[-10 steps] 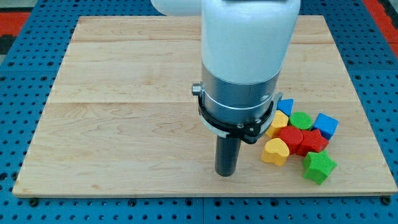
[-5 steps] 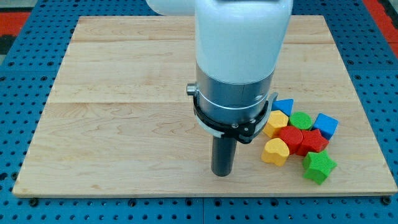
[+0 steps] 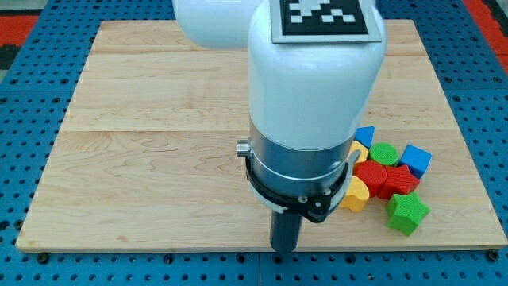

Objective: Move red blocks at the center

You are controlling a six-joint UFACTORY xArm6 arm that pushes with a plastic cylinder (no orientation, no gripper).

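Single-camera view of a pale wooden board on a blue perforated bench. The white-and-grey arm housing fills the middle of the view; beneath it, my tip, the lower end of a straight dark rod, rests near the board's 6 o'clock edge. The arm carries no jaws, so nothing is clamped or spread.

The blocks form one tight cluster at about 4 o'clock on the board, to the tip's right and slightly above it. Two red blocks, a rounded red block and a red star-like block, lie touching at the cluster's core. Around them: a yellow heart-shaped block nearest the tip, a second yellow block partly hidden by the housing, a blue block at the top, a green rounded block, a blue cube, and a green star-shaped block.

Hazard: since the reds are hemmed in, a leftward push would likely drag the yellow neighbours centreward too, or split the pair; the housing also hides part of the cluster.
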